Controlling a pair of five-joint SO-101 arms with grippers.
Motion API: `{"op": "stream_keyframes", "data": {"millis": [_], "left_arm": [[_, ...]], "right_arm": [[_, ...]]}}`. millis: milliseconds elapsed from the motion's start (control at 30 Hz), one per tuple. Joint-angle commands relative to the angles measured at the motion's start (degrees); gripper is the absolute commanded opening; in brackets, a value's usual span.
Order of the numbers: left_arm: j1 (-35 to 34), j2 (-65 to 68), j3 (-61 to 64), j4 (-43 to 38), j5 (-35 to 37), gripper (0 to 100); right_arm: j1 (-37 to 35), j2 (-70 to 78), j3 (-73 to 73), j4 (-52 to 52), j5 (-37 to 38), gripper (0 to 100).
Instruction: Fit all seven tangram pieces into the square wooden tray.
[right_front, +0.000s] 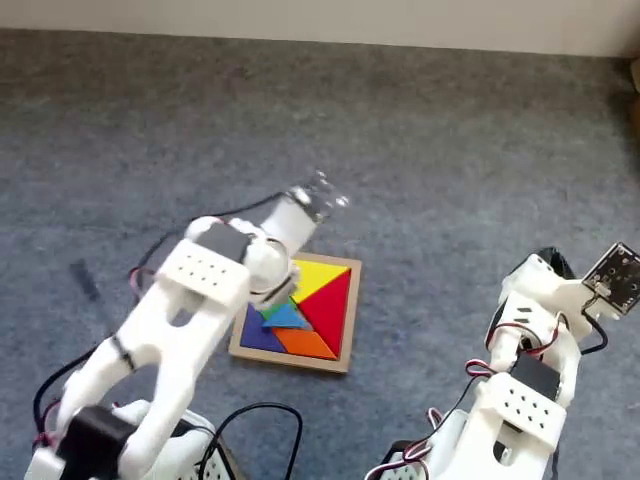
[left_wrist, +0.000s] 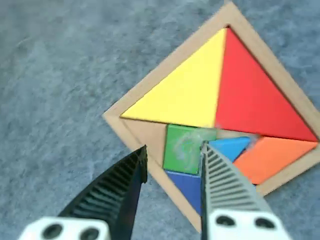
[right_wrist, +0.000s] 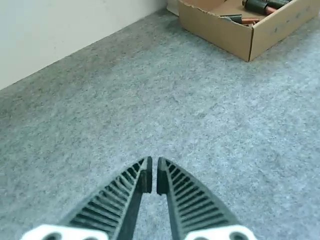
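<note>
The square wooden tray (right_front: 352, 268) (left_wrist: 235, 12) lies on grey carpet. In it sit a yellow triangle (left_wrist: 187, 87) (right_front: 312, 273), a red triangle (left_wrist: 252, 95) (right_front: 335, 305), an orange piece (left_wrist: 267, 157) (right_front: 305, 343), a light blue triangle (left_wrist: 231, 146) (right_front: 288, 316), a green square (left_wrist: 184, 149) and a dark blue piece (left_wrist: 187, 186) (right_front: 258, 335). A bare wooden gap (left_wrist: 147, 136) lies beside the green square. My left gripper (left_wrist: 172, 157) hovers open just over the green square, one finger above the gap, the other at the light blue triangle. My right gripper (right_wrist: 152, 175) is shut on nothing over bare carpet, far from the tray.
A cardboard box (right_wrist: 240, 25) with dark items stands far off in the right wrist view. A pale wall (right_wrist: 60, 30) borders the carpet. The right arm (right_front: 535, 370) is folded at the right of the tray; the left arm (right_front: 190, 300) covers the tray's left part.
</note>
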Motion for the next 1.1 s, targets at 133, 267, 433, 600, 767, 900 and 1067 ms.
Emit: {"op": "stream_keyframes", "data": {"millis": [133, 267, 433, 600, 767, 900, 1067], "left_arm": [[-4.9, -6.8, 11.0, -14.0, 2.2, 16], [-4.6, -4.7, 16.6, -22.1, 2.0, 16], [-3.6, -3.3, 17.2, -22.2, 1.9, 16], [-0.1, -2.3, 18.8, -22.1, -2.5, 16], [2.2, -2.4, 19.6, -22.1, -2.5, 16], [3.6, -2.5, 19.4, -22.3, -2.5, 16], [4.6, -4.9, 19.4, -22.4, -2.4, 16]], "right_arm": [[-4.0, -1.5, -0.4, -1.4, 0.0, 3.4], [-8.7, -1.5, -0.3, -1.4, 2.1, 3.4], [-14.5, -1.5, -0.1, -1.4, 8.5, 3.4], [-15.4, -1.5, 0.0, -1.4, 8.8, 3.4], [-15.4, -1.5, 0.0, -1.3, 8.8, 3.4], [-15.4, -1.5, 0.0, -1.3, 8.8, 3.4], [-15.4, -1.5, 0.0, -1.3, 8.8, 3.4]]}}
